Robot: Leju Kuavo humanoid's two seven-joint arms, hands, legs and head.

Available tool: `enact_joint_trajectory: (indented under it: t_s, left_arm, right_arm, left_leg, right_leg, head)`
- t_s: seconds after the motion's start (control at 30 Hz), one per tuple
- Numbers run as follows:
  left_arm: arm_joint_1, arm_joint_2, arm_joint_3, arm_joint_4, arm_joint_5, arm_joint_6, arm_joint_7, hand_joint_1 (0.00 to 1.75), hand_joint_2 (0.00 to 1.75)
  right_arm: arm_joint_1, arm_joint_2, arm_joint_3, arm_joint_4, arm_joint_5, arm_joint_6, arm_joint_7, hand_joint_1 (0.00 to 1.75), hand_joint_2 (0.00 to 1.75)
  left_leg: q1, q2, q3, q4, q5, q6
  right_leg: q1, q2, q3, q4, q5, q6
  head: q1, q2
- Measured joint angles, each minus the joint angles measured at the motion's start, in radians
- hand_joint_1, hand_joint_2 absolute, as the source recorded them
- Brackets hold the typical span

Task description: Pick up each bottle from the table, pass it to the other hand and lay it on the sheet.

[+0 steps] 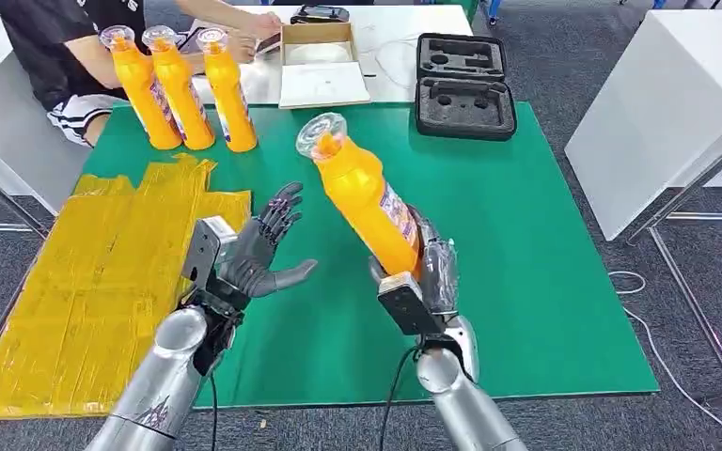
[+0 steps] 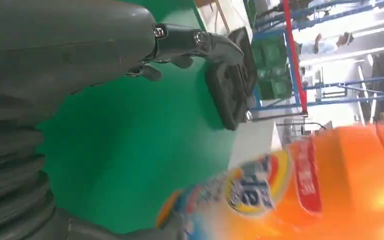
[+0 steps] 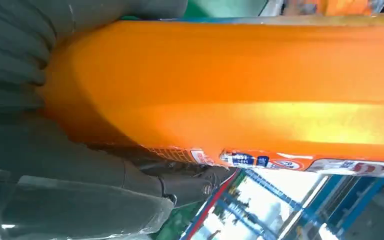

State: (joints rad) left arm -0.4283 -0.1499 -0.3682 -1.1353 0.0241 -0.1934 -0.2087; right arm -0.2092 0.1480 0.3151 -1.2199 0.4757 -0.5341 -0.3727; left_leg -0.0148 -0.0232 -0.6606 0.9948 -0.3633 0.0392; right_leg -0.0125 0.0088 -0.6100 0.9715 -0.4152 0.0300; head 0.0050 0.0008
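While its fingers wrap the base of the orange bottle, the right hand holds it tilted above the green mat. Left of it, the left hand is spread, empty. Three bottles stand far left, behind the yellow sheet.

Grey carpet floor around white tables.
A white table stands right, another white table sits behind, and blue racking rises beyond.
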Motion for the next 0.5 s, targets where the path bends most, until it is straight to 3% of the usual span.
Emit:
enact_joint_trajectory:
  t_s: [0.5]
  left_arm:
    - [-0.015, -0.001, -0.068, 0.007, 0.058, 0.027, 0.003, 0.00, 1.75]
  right_arm:
    - [-0.068, 0.025, 0.135, 0.154, -0.001, 0.026, -0.050, 1.75, 1.75]
  left_leg:
    - [0.000, 0.000, -0.001, 0.000, 0.000, 0.000]
  right_leg:
    - [0.000, 0.000, -0.001, 0.000, 0.000, 0.000]
  head:
    - [0.000, 0.000]
